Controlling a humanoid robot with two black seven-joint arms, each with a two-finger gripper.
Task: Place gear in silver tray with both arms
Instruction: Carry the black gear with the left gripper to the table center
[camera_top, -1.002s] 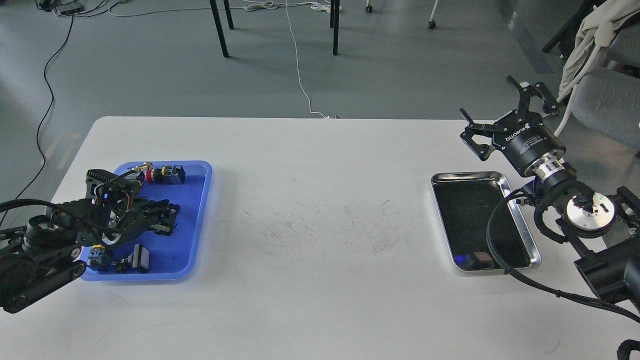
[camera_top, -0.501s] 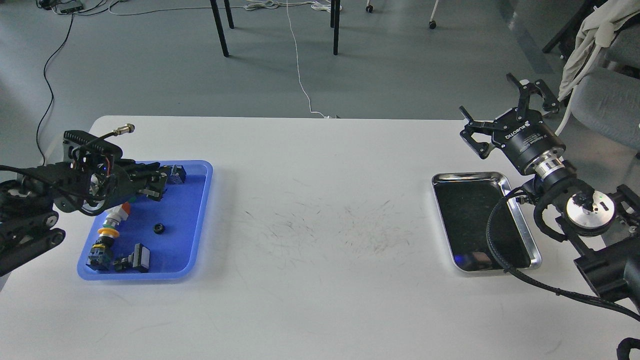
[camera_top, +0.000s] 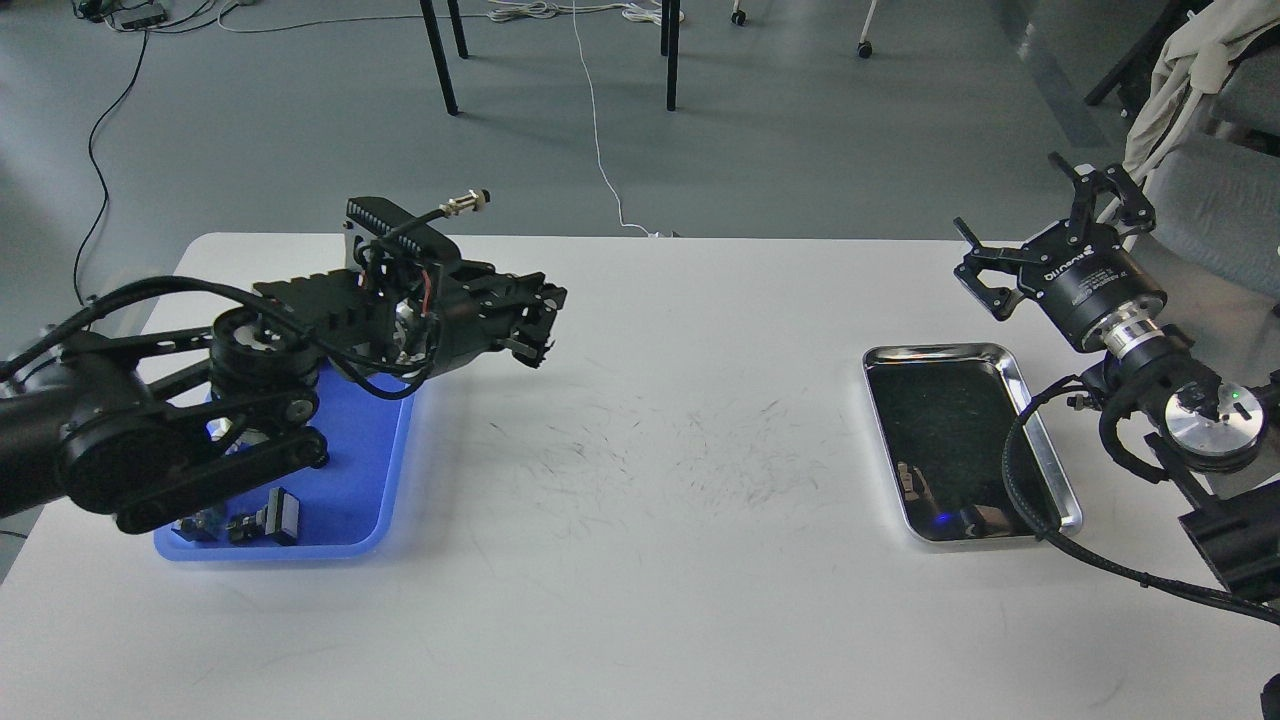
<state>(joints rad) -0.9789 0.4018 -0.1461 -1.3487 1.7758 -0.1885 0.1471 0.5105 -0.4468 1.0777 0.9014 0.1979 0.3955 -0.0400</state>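
The silver tray (camera_top: 940, 350) lies empty on the right side of the white table (camera_top: 660, 560). My right gripper (camera_top: 1020, 205) is open and empty, raised beyond the tray's far right corner. My left gripper (camera_top: 535, 322) hangs above the table just right of the blue tray (camera_top: 350, 520). Its dark fingers look drawn together, and I cannot see whether anything is between them. No gear shows; my left arm covers most of the blue tray.
Small black parts (camera_top: 265, 520) lie in the blue tray's near corner. A wide stretch of scuffed table separates the two trays. A grey chair (camera_top: 1215, 200) with a draped cloth stands at the far right, close to my right arm.
My left arm has lifted out of the blue tray and swung right, past the tray's right edge. My right gripper has shifted slightly right and stays open.
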